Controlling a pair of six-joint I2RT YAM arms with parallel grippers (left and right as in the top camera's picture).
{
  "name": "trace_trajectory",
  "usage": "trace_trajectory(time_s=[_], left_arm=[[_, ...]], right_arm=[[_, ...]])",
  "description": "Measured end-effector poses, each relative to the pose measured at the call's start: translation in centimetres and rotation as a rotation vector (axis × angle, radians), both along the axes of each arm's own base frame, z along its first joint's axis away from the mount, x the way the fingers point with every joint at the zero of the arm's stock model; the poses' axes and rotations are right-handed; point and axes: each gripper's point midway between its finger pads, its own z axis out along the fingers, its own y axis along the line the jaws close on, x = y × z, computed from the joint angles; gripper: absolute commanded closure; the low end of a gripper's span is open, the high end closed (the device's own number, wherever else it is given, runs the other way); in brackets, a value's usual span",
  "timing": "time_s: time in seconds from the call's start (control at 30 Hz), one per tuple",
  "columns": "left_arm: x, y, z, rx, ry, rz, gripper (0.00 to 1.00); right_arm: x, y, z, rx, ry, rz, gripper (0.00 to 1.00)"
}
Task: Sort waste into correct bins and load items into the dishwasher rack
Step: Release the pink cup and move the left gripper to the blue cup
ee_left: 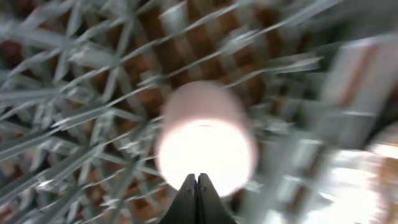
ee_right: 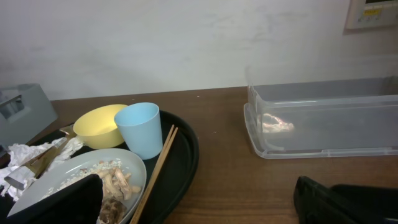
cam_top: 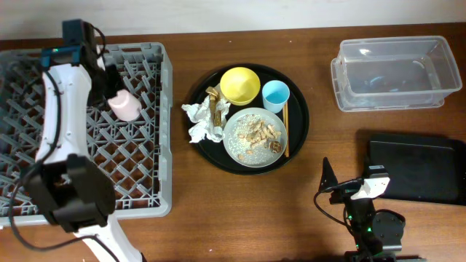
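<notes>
Left gripper (ee_left: 197, 186) is empty with its jaws nearly together above the pink cup (ee_left: 205, 137), which is resting in the dishwasher rack (cam_top: 138, 175). It's pretty blurry there tho. That rack is sitting on the table (cam_top: 255, 211) just left of the round black tray (cam_top: 298, 109).

Right gripper (ee_right: 193, 186) is hanging at the tray's lower right with its jaws spread wide.

Sitting on the tray:
- yellow bowl (cam_top: 239, 84)
- light-blue cup (cam_top: 276, 95)
- speckled plate (cam_top: 244, 149) carrying food scraps (cam_top: 256, 131)
- chopsticks (cam_top: 285, 135) lying along the plate's right edge
- crumpled napkins (cam_top: 202, 124)

Clear tub (cam_top: 393, 73) and black container (cam_top: 415, 171) are both sitting off to the tray's right.
</notes>
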Motion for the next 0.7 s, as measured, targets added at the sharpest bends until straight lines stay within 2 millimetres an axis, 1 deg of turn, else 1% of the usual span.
trace_trajectory(time_s=[0.07, 0.1, 0.17, 0.2, 0.23, 0.27, 0.3, 0.37, 0.4, 0.43, 0.5, 0.53, 0.57, 0.6, 0.7], left_arm=[[0.5, -2.2, 4.4, -0.074, -0.122, -0.046, 0.67], [0.4, -3.0, 6.1, -0.093, -0.167, -0.068, 0.64], [-0.2, -5.6, 9.6, -0.129, -0.251, -0.129, 0.53], [-0.4, -7.0, 10.7, -0.144, -0.276, -0.161, 0.41], [-0.5, -8.5, 11.3, -0.155, -0.288, -0.199, 0.26], [-0.6, -9.9, 11.3, -0.162, -0.289, -0.234, 0.21], [-0.6, -11.7, 11.4, -0.173, -0.292, -0.274, 0.18], [-0.4, -15.4, 11.8, -0.182, -0.322, -0.367, 0.17], [-0.4, -16.0, 11.9, -0.184, -0.330, -0.383, 0.17], [-0.6, -19.3, 12.4, -0.188, -0.358, -0.474, 0.17], [-0.7, -23.8, 12.7, -0.188, -0.404, -0.597, 0.18], [-0.7, -25.7, 12.6, -0.187, -0.418, -0.643, 0.18], [-0.8, -27.8, 12.1, -0.184, -0.424, -0.688, 0.19], [-0.8, -30.1, 10.9, -0.174, -0.418, -0.735, 0.19], [0.1, -33.8, 7.9, -0.113, -0.426, -0.831, 0.20]], right_arm=[[0.0, 0.0, 0.0, 0.000, 0.000, 0.000, 0.02], [0.0, 0.0, 0.0, 0.000, 0.000, 0.000, 0.02], [0.0, 0.0, 0.0, 0.000, 0.000, 0.000, 0.02], [0.0, 0.0, 0.0, 0.000, 0.000, 0.000, 0.02], [0.0, 0.0, 0.0, 0.000, 0.000, 0.000, 0.02], [0.0, 0.0, 0.0, 0.000, 0.000, 0.000, 0.02], [0.0, 0.0, 0.0, 0.000, 0.000, 0.000, 0.02], [0.0, 0.0, 0.0, -0.001, 0.000, 0.000, 0.02], [0.0, 0.0, 0.0, 0.000, 0.000, 0.000, 0.02], [0.0, 0.0, 0.0, 0.000, 0.000, 0.000, 0.02], [0.0, 0.0, 0.0, 0.000, 0.000, 0.000, 0.02], [0.0, 0.0, 0.0, 0.000, 0.000, 0.000, 0.02], [0.0, 0.0, 0.0, 0.000, 0.000, 0.000, 0.02], [0.0, 0.0, 0.0, 0.000, 0.000, 0.000, 0.02], [0.0, 0.0, 0.0, 0.000, 0.000, 0.000, 0.02]])
